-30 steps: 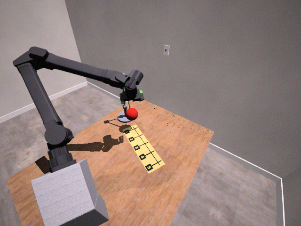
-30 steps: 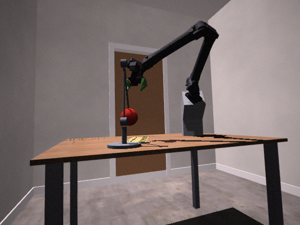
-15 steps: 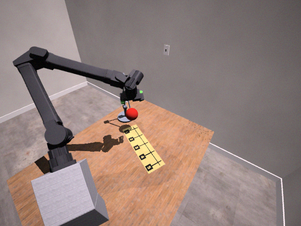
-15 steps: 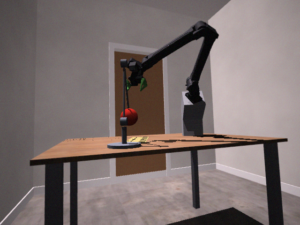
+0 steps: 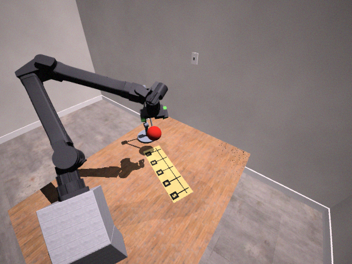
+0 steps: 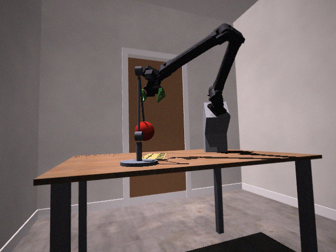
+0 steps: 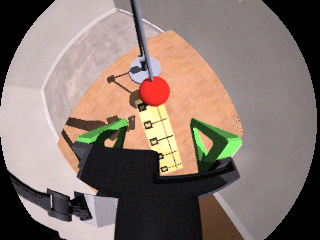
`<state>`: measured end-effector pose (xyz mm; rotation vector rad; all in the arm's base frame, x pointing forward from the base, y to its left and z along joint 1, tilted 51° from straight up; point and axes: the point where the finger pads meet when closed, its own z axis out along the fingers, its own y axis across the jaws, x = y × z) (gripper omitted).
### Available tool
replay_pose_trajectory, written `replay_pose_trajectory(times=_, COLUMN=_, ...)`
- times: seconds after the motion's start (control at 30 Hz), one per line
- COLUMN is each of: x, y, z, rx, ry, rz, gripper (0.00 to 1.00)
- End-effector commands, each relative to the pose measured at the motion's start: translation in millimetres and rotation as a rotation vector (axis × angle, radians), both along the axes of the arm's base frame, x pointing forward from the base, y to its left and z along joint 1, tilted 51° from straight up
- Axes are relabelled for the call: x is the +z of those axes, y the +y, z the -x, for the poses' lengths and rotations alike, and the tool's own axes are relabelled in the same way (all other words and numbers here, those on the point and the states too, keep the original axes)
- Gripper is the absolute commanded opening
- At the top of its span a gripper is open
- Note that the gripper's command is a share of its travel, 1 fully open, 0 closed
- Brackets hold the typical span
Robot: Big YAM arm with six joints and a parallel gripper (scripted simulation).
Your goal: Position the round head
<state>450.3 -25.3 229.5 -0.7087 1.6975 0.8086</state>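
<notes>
One red head (image 5: 154, 133) (image 6: 144, 130) (image 7: 154, 91), five crosslines.

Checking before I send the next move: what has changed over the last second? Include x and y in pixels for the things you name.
Nothing has visibly moved, been gripped or been released; only the dark specks (image 5: 236, 156) (image 6: 94, 155) (image 7: 235, 115) look different. The arm (image 5: 91, 80) (image 6: 189, 54), red head (image 5: 154, 133) (image 6: 146, 131) (image 7: 154, 91) and open pincer (image 5: 153, 114) (image 6: 151, 101) (image 7: 158, 121) stayed put.
</notes>
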Motion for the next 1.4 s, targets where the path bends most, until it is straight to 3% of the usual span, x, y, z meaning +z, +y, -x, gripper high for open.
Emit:
replay_pose_trajectory(times=0.0, x=18, y=-6, z=-9.9, rx=0.053, ry=-0.103, rz=-0.052, gripper=1.00)
replay_pose_trajectory(times=0.4, x=30, y=-8, z=-17.3, rx=-0.004, ry=-0.006, rz=0.003, gripper=1.00)
replay_pose_trajectory(times=0.97, x=13, y=-5, z=-6.9, rx=0.065, ry=-0.109, rz=-0.072, gripper=1.00)
replay_pose_trajectory(times=1.37, x=24, y=-7, z=-13.8, rx=0.019, ry=-0.025, rz=-0.030, gripper=1.00)
